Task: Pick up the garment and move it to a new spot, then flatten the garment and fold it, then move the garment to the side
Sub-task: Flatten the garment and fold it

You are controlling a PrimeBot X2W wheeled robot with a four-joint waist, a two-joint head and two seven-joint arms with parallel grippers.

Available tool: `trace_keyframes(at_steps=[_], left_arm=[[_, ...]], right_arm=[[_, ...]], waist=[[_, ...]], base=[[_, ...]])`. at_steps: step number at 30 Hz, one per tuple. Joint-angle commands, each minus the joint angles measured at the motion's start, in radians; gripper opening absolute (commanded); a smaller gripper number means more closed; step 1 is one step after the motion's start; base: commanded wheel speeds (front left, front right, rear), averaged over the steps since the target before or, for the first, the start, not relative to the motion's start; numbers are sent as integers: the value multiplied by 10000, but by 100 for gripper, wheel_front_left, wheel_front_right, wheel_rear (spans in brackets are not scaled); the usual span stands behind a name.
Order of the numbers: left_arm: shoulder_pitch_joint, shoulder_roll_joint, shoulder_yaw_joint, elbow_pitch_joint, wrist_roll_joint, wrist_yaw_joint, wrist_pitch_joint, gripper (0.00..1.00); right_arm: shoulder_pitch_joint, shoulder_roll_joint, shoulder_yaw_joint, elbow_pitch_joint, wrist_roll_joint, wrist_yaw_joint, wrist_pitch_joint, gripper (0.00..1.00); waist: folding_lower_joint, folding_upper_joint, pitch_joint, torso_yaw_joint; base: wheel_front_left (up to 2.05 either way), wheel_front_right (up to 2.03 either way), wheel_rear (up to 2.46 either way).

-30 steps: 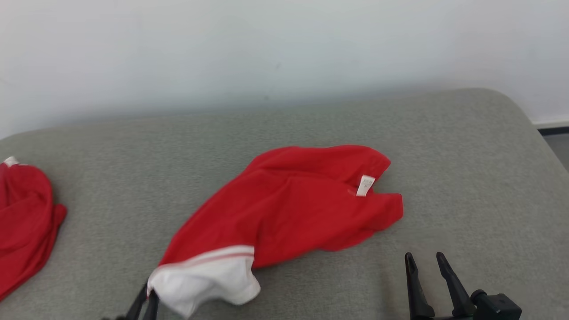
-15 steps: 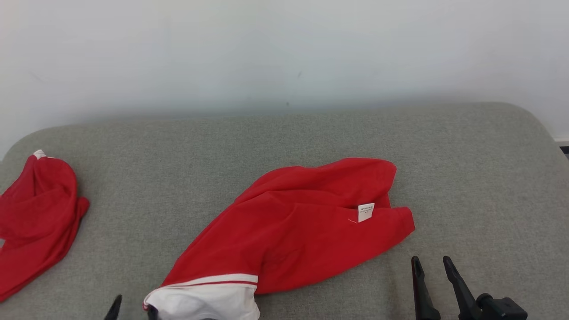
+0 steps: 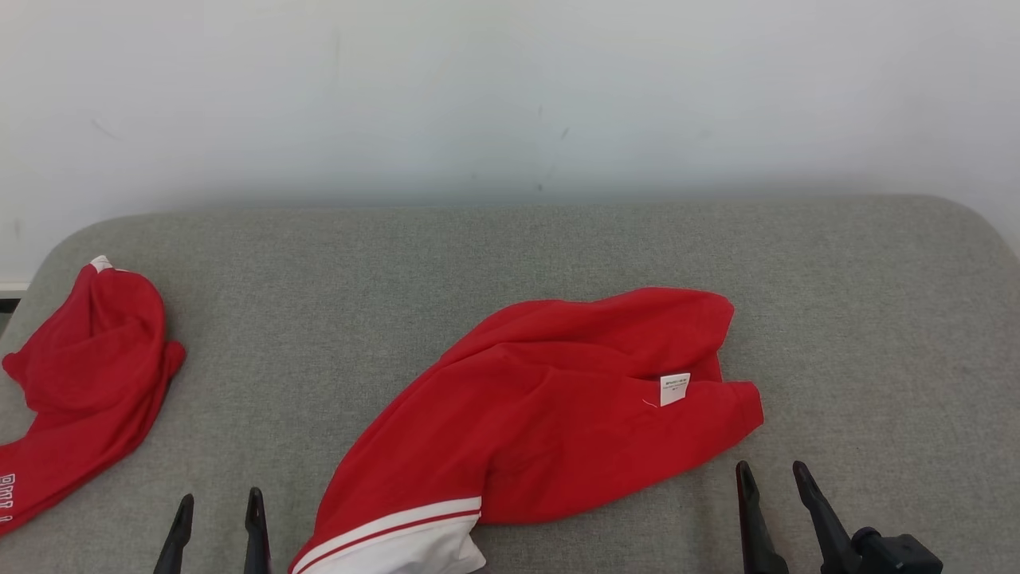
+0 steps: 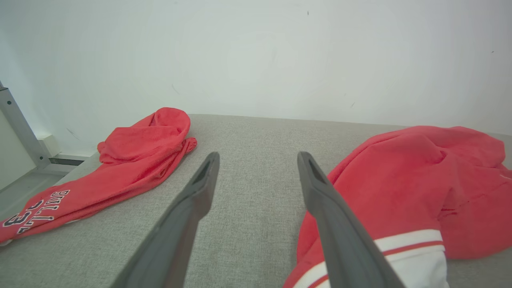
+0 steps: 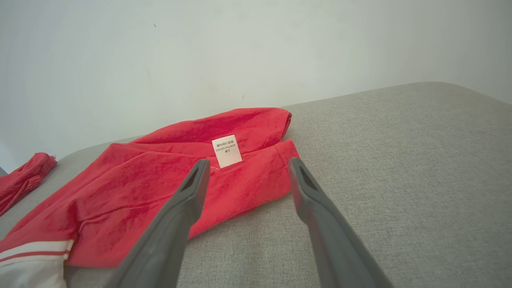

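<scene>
The red garment (image 3: 550,414) is seen crumpled on the grey cushion (image 3: 398,263), just to the right of the left gripper (image 3: 221,496), whose fingers are parted and empty. Its labelled end lies just ahead of the right gripper (image 3: 770,467), likewise spread, nothing held.

The grey padded surface (image 3: 510,239) is carrying a crumpled red garment (image 3: 542,414) near the middle, while a second red garment (image 3: 88,359) is lying far left.

Soft matt red cloth garment (image 3: 542,414), smooth white label (image 3: 674,389), desk (image 3: 837,319) covered in coarse grey woven cloth, smooth matt white wall (image 3: 478,96)
</scene>
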Motion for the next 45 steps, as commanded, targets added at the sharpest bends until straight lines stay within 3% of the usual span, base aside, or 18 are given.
trace_keyframes(at_steps=[1, 8, 11, 19, 25, 26, 27, 29, 34, 41, 45], left_arm=[[126, -120, 36, -111, 121, 12, -31, 100], [117, -306, -147, -270, 189, 183, -31, 100], [93, -325, -325, -223, 165, 243, -31, 100], [-238, -338, -635, -111, -18, 246, -30, 100], [-378, -338, -795, -61, -115, 301, -30, 100], [-375, -340, -800, -45, -126, 301, -30, 100], [-375, -337, -792, -35, -142, 300, -30, 100], [-329, -339, -754, -13, -178, 312, -30, 100], [-38, -339, -676, 107, -269, 335, -30, 100], [-80, -341, -664, 249, -484, 330, -30, 100], [-98, -338, -745, 330, -592, 405, -30, 100]], right_arm=[[-14, 17, -10, 26, -160, -22, -5, 100], [-700, -26, -213, 357, -853, -22, -5, 100], [-1279, -419, -287, 958, -1004, -22, -5, 100], [-3365, -1766, 462, 4351, -530, -22, -5, 100], [-4532, -2068, 1086, 6383, 400, -22, 193, 100], [-4651, -2067, 1274, 6578, 604, -22, 219, 87], [-4765, -2114, 1457, 6722, 747, -22, 204, 27], [-4821, -2209, 1765, 6904, 1074, -22, 111, 0], [-4416, -2390, 2335, 6580, 1517, -22, -10, 0], [-2290, -2580, 1986, 3603, 1239, -22, -16, 0], [-1021, -2390, 2031, 2747, 1041, -22, -5, 0]], waist=[[0, 0, -3, 29], [0, 0, 20, 117], [0, 0, 45, 206], [0, 0, 373, 682], [0, 0, 621, 964], [0, 0, 630, 993], [0, 0, 630, 1005], [0, 0, 578, 962], [0, 0, 237, 571], [0, 0, 56, -12], [0, 0, 150, -227]], base=[[0, 0, 0], [0, 0, 0], [0, 0, 0], [0, 0, 0], [0, 0, 0], [0, 0, 0], [0, 0, 0], [0, 0, 0], [0, 0, 0], [0, 0, 0], [0, 0, 0]])
